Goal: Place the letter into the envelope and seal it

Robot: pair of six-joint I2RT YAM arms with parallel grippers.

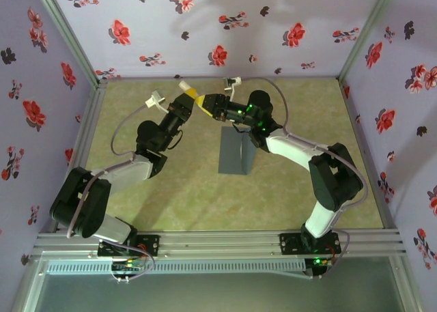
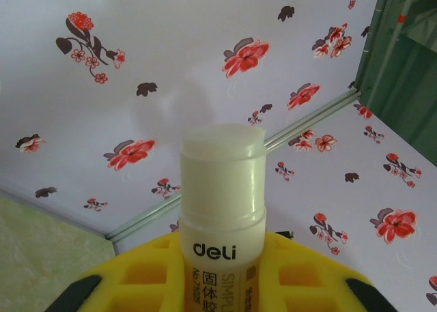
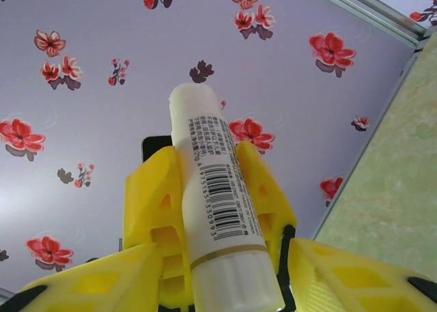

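The left gripper (image 2: 222, 278) is clamped on a white cylindrical plastic glue stick (image 2: 222, 189), holding it up off the table, presumably so the other arm can work on its end. The right gripper (image 3: 229, 285) brackets the stick's ribbed end, its yellow fingers (image 3: 102, 285) standing apart on either side. They do not pinch it yet. The flat slate-grey paper envelope (image 1: 235, 155) lies on the green table (image 1: 171, 203), partly under the right arm — left there, I judge, for gluing.
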